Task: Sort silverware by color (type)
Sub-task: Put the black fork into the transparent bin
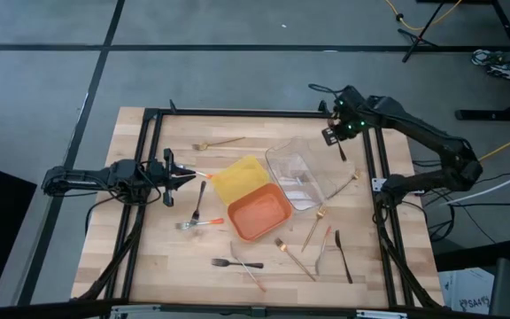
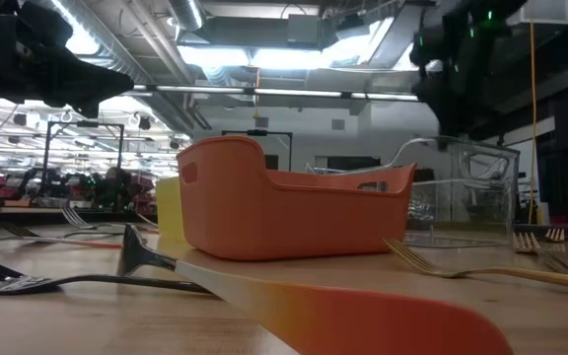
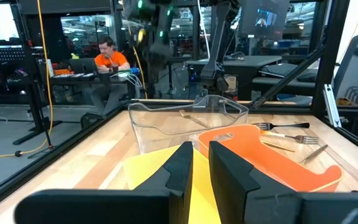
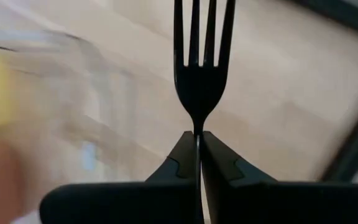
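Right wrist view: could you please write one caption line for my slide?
Right gripper shut on a black fork, tines pointing away from the camera, above the wooden table.

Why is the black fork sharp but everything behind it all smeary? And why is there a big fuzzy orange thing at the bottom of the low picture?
Right wrist view: the right gripper is shut on the black fork, which shows sharp, while the table and trays behind are blurred. Low view: an orange handle lies very near the lens, so it is out of focus; ceiling lights glare.
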### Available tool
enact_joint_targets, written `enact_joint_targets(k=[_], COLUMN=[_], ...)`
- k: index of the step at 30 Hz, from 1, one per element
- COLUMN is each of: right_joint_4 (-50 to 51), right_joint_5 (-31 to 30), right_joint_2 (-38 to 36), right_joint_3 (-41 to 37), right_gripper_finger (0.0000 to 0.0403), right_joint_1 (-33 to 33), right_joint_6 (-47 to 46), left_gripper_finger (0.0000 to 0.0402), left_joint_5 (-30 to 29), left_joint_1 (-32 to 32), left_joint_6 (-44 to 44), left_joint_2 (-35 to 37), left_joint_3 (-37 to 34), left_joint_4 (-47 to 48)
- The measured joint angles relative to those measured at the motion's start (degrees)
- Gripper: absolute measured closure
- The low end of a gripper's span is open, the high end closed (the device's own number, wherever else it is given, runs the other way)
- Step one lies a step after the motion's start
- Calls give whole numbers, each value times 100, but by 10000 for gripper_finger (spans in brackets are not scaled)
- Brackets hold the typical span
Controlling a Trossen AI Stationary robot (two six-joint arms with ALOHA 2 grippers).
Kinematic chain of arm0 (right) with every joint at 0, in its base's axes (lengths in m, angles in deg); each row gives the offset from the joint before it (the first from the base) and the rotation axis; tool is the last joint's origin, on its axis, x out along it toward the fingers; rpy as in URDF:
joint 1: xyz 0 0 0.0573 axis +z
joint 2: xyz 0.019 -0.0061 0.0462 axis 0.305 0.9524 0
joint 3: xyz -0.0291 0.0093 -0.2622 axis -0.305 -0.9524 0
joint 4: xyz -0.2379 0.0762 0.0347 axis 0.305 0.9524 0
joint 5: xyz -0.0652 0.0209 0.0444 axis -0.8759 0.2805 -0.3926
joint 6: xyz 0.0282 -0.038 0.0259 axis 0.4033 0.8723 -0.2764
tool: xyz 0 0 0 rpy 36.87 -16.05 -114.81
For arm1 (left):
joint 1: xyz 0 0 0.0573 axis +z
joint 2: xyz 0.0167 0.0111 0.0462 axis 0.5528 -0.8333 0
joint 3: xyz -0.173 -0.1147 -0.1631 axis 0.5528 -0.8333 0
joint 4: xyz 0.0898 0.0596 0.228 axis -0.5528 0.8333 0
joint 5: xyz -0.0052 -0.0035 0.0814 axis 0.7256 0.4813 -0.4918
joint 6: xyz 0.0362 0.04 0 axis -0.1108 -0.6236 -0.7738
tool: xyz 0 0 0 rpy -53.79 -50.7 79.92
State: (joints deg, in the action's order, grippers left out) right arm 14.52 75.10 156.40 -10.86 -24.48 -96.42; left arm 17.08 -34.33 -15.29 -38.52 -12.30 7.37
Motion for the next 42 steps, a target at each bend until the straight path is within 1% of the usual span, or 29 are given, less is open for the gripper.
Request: enact_joint_targets(k=[4,7,10,13,16,21,27,33,42], right_joint_4=[-36,-218,-503,-669,-671,-685,-703,-739,-1297], right_joint_5=[-53,-135,-307,-356,-432,-604,-608,-608,-605], right_joint_2=[-24,-11,-5,42,167,423,897,1436,2203], right_joint_3=[686,999,1069,1070,1066,886,599,302,2], right_gripper_finger=[402,402,402,402,402,402,402,402,402], right_joint_1=[608,1114,1595,1962,2273,2742,3002,2987,2985], right_joint_6=[0,-3,-4,-52,-294,-321,-326,-324,-289], left_gripper_finger=[356,356,356,356,356,356,356,356,356], left_joint_5=[1,1,1,1,1,2,23,25,23], left_joint_1=[-1,-1,-1,-1,0,-1,-1,-1,0], left_joint_6=[-1,-1,0,1,-1,1,2,3,3], left_joint_2=[0,-2,-2,0,0,0,-1,0,0], left_joint_3=[0,0,-2,0,0,0,-1,0,0], left_joint_4=[1,2,0,0,1,0,2,2,2])
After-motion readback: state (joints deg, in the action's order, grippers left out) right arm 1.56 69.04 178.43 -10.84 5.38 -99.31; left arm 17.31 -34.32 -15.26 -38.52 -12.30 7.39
